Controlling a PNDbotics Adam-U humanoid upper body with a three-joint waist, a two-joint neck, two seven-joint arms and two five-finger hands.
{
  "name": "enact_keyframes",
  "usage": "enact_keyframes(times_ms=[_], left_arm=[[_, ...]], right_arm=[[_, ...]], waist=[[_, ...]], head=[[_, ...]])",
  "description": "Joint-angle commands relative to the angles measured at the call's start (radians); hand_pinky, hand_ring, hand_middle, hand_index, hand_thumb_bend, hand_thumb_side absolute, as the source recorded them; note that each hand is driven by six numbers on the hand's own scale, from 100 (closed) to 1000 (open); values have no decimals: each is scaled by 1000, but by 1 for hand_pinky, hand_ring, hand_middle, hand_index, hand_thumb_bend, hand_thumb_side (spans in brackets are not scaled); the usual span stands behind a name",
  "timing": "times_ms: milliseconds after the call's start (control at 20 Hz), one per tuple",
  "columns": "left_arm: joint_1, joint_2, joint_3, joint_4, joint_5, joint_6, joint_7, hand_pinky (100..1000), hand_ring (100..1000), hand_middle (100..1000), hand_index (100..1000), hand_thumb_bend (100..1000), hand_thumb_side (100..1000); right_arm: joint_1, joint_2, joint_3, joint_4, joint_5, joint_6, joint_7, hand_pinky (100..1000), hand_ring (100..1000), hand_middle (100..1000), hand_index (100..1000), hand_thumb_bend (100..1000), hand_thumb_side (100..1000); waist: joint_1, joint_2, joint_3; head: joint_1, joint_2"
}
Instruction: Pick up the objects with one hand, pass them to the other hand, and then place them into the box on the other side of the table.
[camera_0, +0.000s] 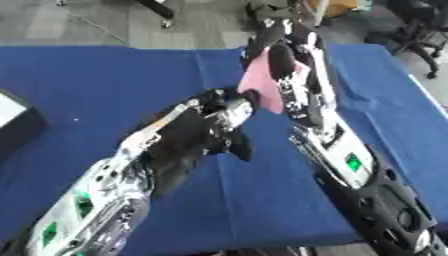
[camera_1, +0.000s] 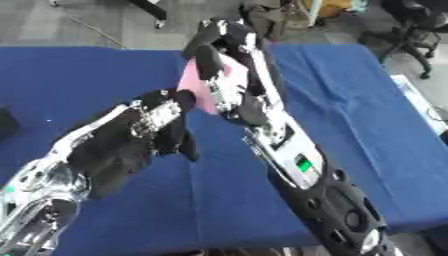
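A flat pink object (camera_0: 260, 82) hangs above the middle of the blue table (camera_0: 105, 85). My right hand (camera_0: 282, 59) comes in from the right and holds it from that side, with dark fingers curled over its upper part. From the lower left my left hand (camera_0: 220, 111) reaches up to the object's lower edge. Its fingers are stretched toward the pink object and its thumb (camera_0: 241, 149) points down, the hand open and empty. A box (camera_0: 16, 119) with a white top and dark side shows at the table's left edge.
Grey floor lies beyond the table's far edge, with a black office chair (camera_0: 411, 30) at the upper right and a chair leg (camera_0: 157, 10) at the top. The table's right edge (camera_0: 429, 100) runs close to my right forearm.
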Motion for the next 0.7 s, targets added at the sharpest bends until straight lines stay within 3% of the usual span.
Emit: enact_keyframes(times_ms=[50,450,700], left_arm=[[-8,-45,-38,-8,23,3,-9,559,446,307,403,143,367],[-5,-52,-37,-11,22,2,-1,553,427,278,375,102,345],[-4,-57,-39,-21,29,10,-3,571,487,380,470,235,346]], right_arm=[[-26,4,8,-16,-15,1,-6,100,210,163,264,100,470],[-27,7,6,-16,-10,-2,-4,100,212,167,276,100,470],[-28,8,7,-16,-14,-2,-4,100,205,162,270,100,470]], waist=[[2,-13,0],[3,-12,-1],[3,-11,-1]], head=[[0,-2],[0,-2],[0,-2]])
